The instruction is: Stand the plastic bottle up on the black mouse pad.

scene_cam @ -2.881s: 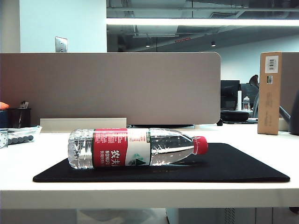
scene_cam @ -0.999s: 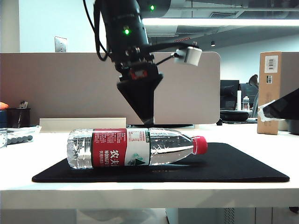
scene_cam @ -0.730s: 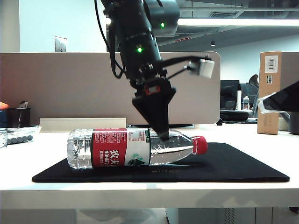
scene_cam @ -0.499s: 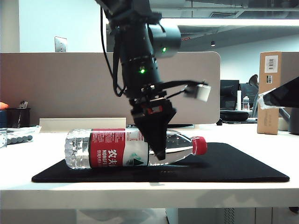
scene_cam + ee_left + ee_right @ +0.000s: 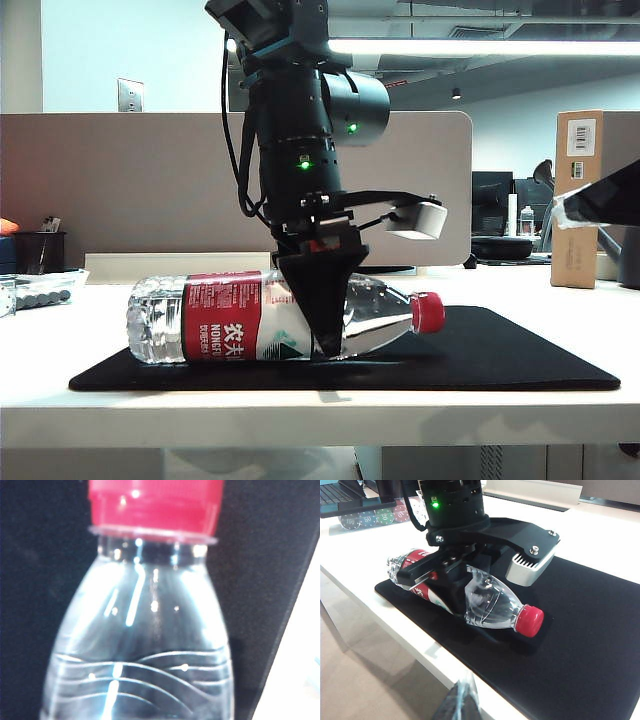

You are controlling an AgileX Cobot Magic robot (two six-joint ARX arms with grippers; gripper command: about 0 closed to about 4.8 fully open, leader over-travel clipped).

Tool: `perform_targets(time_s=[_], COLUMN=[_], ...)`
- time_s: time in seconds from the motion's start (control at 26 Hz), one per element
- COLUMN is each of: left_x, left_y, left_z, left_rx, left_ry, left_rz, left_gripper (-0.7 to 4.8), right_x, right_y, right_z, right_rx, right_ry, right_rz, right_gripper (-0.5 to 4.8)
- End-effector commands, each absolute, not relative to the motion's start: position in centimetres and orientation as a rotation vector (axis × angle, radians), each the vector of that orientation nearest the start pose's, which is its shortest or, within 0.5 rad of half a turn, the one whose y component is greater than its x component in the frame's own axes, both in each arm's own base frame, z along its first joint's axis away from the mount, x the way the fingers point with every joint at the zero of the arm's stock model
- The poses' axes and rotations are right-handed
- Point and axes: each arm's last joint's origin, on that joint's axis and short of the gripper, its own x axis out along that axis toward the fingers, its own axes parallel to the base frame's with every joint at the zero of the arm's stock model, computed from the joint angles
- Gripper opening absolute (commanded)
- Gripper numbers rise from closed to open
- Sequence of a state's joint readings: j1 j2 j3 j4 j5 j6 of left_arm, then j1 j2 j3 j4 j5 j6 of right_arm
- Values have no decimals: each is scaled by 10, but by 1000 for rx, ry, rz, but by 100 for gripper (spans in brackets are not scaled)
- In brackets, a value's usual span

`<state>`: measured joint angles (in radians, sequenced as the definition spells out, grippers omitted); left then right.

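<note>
Plastic bottle (image 5: 270, 317): thin, clear, light, crushable; lying flat on black mouse pad (image 5: 500, 360).
Hold: stiffer shoulder beside label, toward red cap (image 5: 155, 505).
Left gripper (image 5: 322, 345): jaws straddle that shoulder, half-closed; firm clamp unclear.
Right gripper (image 5: 456, 705): off the pad's edge, shut and empty.

Clear plastic bottle (image 5: 140, 645) shoulder, red cap (image 5: 155, 505), black mouse pad (image 5: 35, 580) beneath

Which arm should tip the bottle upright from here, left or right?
Left. Its claw straddles the lying bottle beside the label on the mouse pad, fingers on either side. The right claw hangs off at the table's right edge, away from the bottle.
</note>
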<state>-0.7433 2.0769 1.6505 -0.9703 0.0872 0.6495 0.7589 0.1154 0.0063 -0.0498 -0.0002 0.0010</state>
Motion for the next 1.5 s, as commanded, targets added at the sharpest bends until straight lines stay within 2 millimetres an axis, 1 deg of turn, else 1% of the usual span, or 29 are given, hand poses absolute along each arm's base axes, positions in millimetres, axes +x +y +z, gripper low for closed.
perform_targets(time_s=[0.04, 0.08, 0.12, 0.15, 0.27, 0.35, 0.38, 0.42, 0.46, 0.54, 0.58, 0.61, 0.69, 0.77, 0.81, 0.92, 1.0, 1.04, 1.08, 1.15, 1.27, 1.5], left_x=[307, 311, 312, 316, 323, 330, 334, 336, 342, 349, 351, 356, 361, 364, 366, 366, 365, 360, 355, 350, 346, 334], left_y=[-285, -288, -289, -293, -295, -292, -292, -291, -291, -290, -290, -286, -286, -286, -288, -288, -287, -283, -279, -274, -271, -271], left_z=[193, 198, 199, 203, 211, 220, 228, 234, 246, 264, 271, 281, 292, 297, 298, 291, 284, 275, 268, 255, 244, 240], left_rx=[921, 891, 876, 826, 723, 649, 569, 525, 448, 350, 316, 243, 139, 97, 52, -49, -129, -220, -271, -270, -243, -234], left_ry=[1072, 1045, 1030, 999, 927, 884, 838, 811, 733, 614, 571, 516, 443, 380, 302, 203, 125, 30, -47, -87, -95, -204], left_rz=[-1094, -1072, -1062, -1040, -981, -950, -936, -931, -919, -890, -877, -855, -843, -850, -853, -850, -856, -859, -862, -834, -822, -823], left_gripper=[52, 37, -1, -5, -5, -5, -5, -5, -5, -5, -5, -5, -5, -5, -5, -5, -5, -5, -5, -5, -5, -6], right_x=[75, 75, 75, 75, 75, 75, 75, 75, 75, 75, 75, 75, 75, 75, 75, 75, 75, 75, 75, 75, 75, 75], right_y=[71, 71, 71, 71, 71, 71, 71, 71, 71, 71, 71, 71, 71, 71, 71, 71, 71, 71, 71, 71, 71, 71], right_z=[152, 152, 152, 152, 152, 152, 152, 152, 152, 152, 152, 153, 153, 153, 153, 153, 153, 153, 153, 153, 153, 153], right_rx=[-55, -56, -55, -55, -55, -54, -53, -53, -53, -53, -53, -51, -50, -51, -51, -51, -51, -50, -50, -51, -51, -51], right_ry=[137, 137, 137, 138, 137, 133, 132, 132, 132, 130, 130, 126, 125, 126, 125, 125, 126, 125, 125, 126, 126, 125], right_rz=[756, 756, 756, 756, 756, 756, 756, 756, 756, 756, 756, 756, 756, 756, 756, 756, 756, 757, 756, 756, 756, 756], right_gripper=[-1, -1, -1, -1, -1, -1, -1, -1, -1, -1, -1, -1, -1, -1, -1, -1, -1, -1, -1, -1, -1, -1])
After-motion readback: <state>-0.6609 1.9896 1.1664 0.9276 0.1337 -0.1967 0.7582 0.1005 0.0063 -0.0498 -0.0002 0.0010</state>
